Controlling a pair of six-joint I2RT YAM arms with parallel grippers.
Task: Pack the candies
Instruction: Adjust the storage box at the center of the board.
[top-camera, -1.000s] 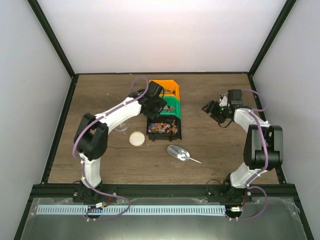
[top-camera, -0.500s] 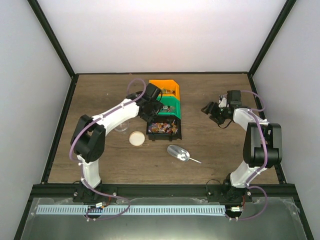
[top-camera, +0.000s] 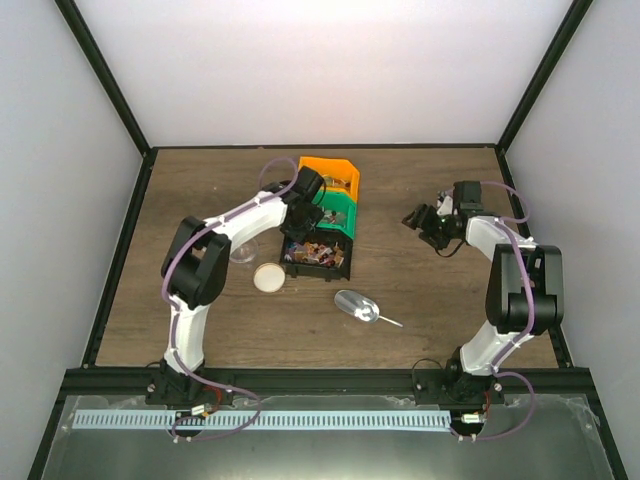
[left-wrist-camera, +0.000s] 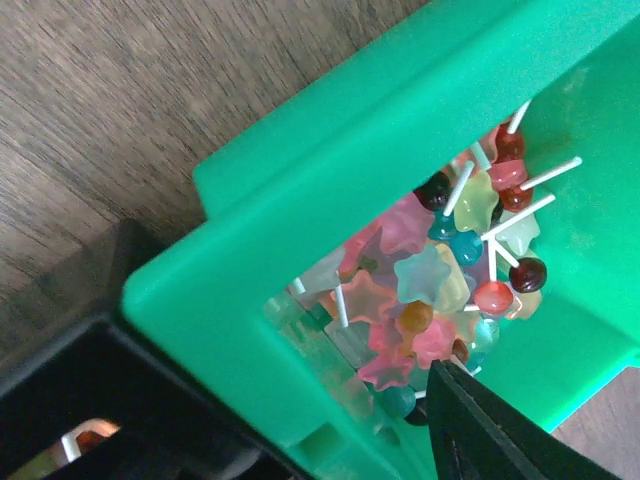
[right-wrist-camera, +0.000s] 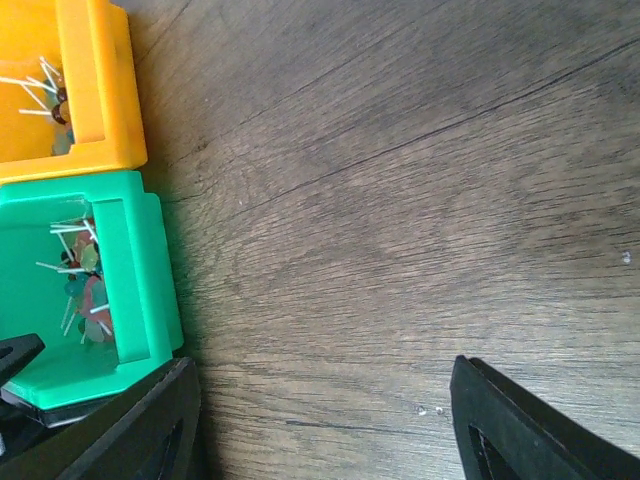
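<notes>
Many candies (top-camera: 322, 253) just beside left tool (top-camera: 299, 227)

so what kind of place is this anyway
Probably a robot test cell, not a home or shop: a wooden table boxed in by plain white panels, with a left arm and right arm bolted at its near edge.

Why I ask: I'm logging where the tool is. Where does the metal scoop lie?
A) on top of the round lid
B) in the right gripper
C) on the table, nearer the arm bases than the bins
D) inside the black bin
C: the scoop lies on the table, on the near side of the black bin and apart from it.
</notes>
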